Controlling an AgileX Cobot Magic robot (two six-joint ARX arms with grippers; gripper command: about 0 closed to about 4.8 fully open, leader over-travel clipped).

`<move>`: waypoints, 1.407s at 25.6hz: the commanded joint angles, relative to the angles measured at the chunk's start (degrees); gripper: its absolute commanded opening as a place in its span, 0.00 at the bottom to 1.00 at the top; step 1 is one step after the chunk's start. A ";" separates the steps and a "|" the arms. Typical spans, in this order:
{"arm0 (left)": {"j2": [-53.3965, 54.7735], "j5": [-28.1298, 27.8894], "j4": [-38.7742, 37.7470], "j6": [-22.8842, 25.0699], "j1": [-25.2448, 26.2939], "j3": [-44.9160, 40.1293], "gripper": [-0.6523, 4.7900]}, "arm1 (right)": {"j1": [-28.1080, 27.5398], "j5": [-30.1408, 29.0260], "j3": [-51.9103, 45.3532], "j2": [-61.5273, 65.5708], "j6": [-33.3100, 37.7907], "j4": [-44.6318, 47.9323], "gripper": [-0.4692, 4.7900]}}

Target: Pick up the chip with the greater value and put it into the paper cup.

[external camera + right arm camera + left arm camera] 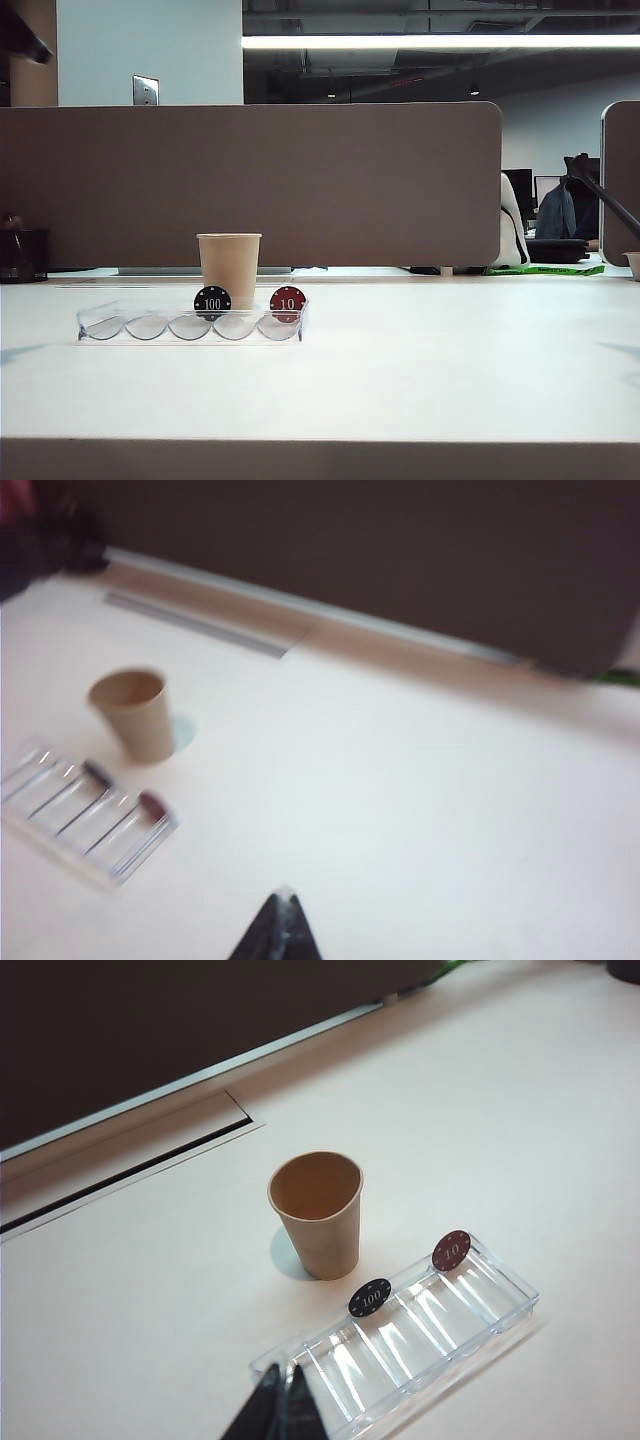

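Exterior and left wrist views, left end effector (280,1400); right wrist view only, right end effector (278,930)

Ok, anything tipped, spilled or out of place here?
Nothing stands out. The paper cup stands upright and empty; the black 100 chip and red 10 chip stand on edge in the clear tray.

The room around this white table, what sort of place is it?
Most likely an open-plan office used as a test bench: a grey desk partition behind the white table, computer monitors beyond it, and a fluorescent ceiling light.
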 commanded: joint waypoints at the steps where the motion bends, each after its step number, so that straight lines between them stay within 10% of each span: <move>1: 3.96 1.88 0.59 4.17 -0.63 2.05 0.11 | 4.33 -0.44 3.26 6.08 -1.49 -0.24 0.08; 11: 11.96 4.17 2.95 28.11 -2.95 3.04 0.11 | 17.99 -0.26 6.71 24.20 -1.53 7.28 0.08; 36: 36.24 12.07 -10.12 37.05 -2.97 23.34 0.11 | 21.99 1.90 17.84 40.85 0.74 8.35 0.08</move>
